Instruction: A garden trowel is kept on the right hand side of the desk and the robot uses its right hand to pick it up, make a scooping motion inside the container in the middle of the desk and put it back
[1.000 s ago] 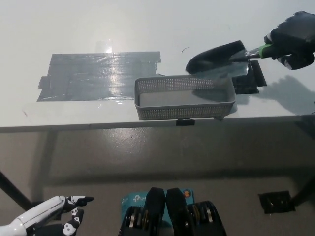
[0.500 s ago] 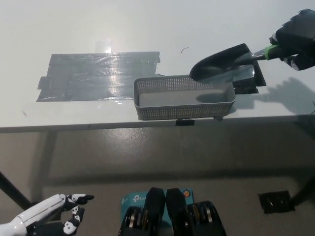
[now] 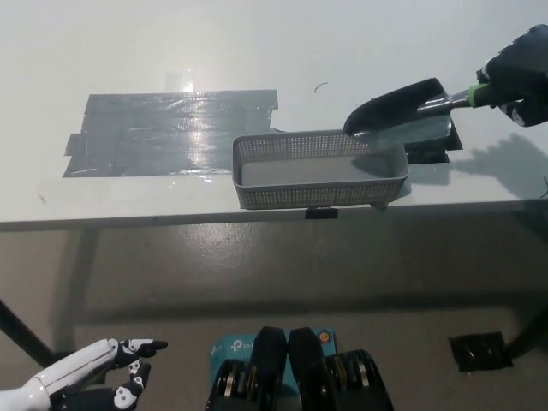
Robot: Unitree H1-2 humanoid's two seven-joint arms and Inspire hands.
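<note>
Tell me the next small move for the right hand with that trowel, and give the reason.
Probably carry the trowel a little left and lower its blade into the right end of the basket. The right hand holds it in the air, its blade over the basket's right end, so scooping looks due. The left hand rests low, below the desk.

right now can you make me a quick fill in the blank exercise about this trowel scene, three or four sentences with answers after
1. The trowel is held by the robot's ____ hand.
2. The trowel's blade hangs above the far right ____ of the grey basket.
3. The white left hand rests below the table, at the picture's lower ____.
4. Left of the basket, the table bears a patch of grey ____.

Missing words: right; corner; left; tape
</note>
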